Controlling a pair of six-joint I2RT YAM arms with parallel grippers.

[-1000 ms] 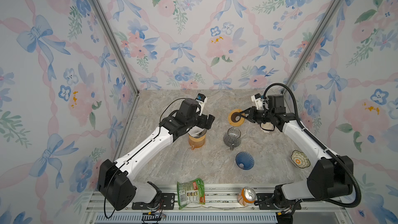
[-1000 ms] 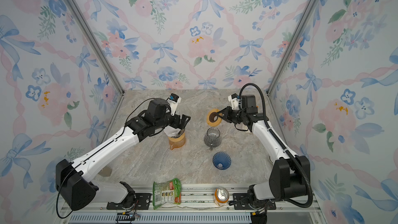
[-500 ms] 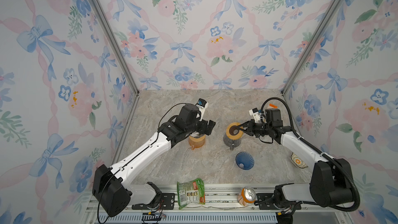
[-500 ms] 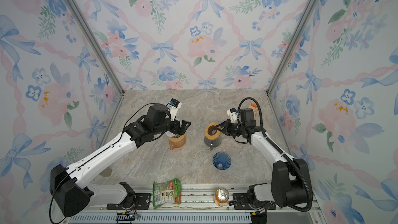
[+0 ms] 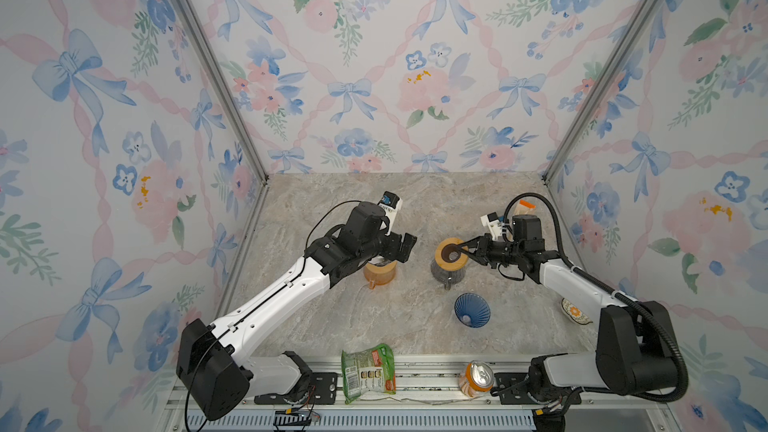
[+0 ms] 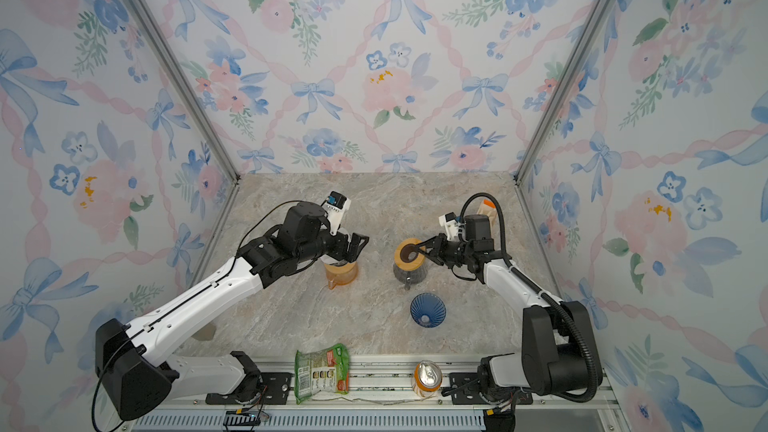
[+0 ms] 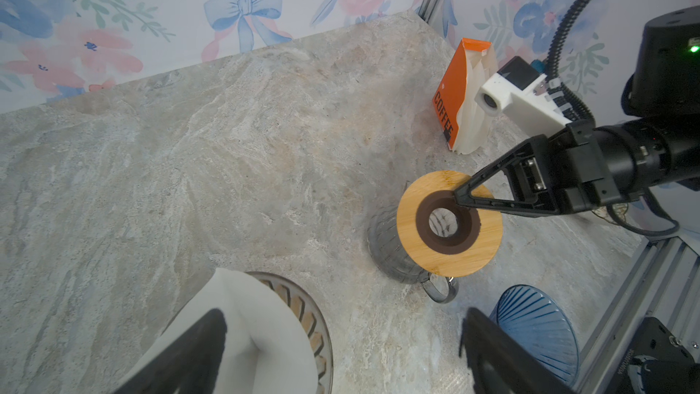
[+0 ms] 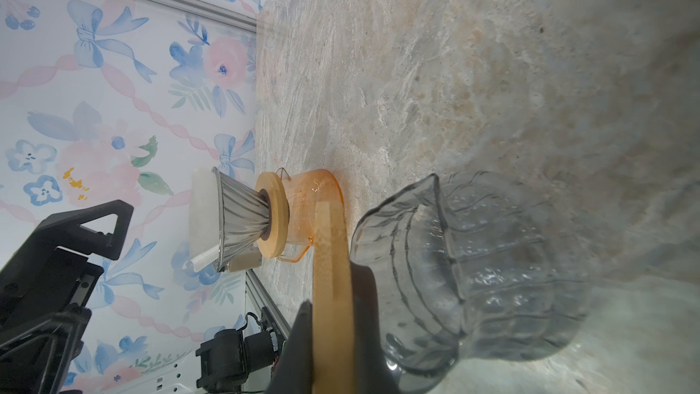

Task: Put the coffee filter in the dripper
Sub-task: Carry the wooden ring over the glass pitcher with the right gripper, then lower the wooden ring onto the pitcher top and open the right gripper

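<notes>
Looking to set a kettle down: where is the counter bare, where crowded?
Bare counter: the back strip along the rear wall, left of the filter box; the front patch between the orange carafe and the snack packet. Crowded: around the grey carafe, blue dripper and right gripper clamping the wooden ring.

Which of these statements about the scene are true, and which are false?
1. The left gripper stands open. True.
2. The right gripper holds a spoon. False: it is shut on the wooden ring at the grey jug.
3. A white filter sits in the dripper on the orange jug. True.
4. The drink can stands against the back wall. False: it sits at the front rail.
</notes>
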